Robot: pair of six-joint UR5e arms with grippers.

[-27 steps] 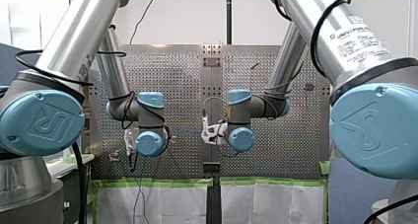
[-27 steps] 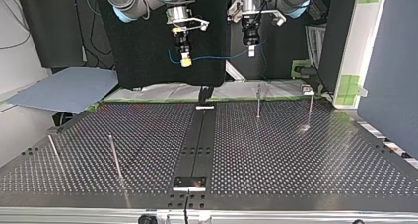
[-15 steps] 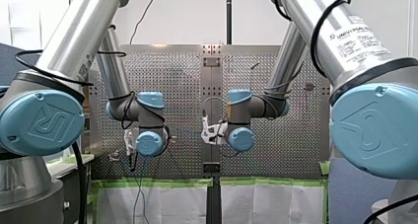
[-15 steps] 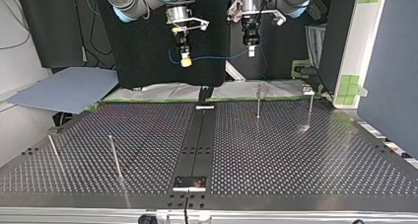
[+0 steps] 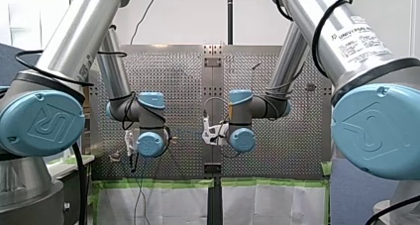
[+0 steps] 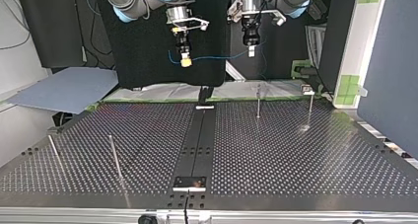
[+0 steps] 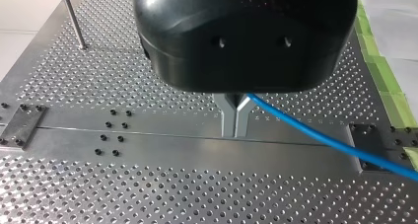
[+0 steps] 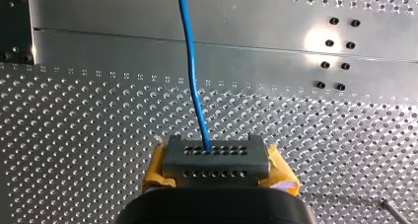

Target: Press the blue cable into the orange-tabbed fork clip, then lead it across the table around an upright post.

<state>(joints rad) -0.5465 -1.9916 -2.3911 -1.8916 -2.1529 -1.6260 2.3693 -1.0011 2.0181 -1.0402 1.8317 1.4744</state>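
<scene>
high over the counter (image 6: 296,155), my right hand (image 6: 186,63) pinches the blue cable (image 6: 217,57) between its yellow pads (image 8: 157,167). the cable hangs in the air across to my left hand (image 6: 251,52), whose metal fingers (image 7: 235,118) are pressed together on it. thin upright posts (image 6: 114,157) stand near the counter's side edges.
</scene>
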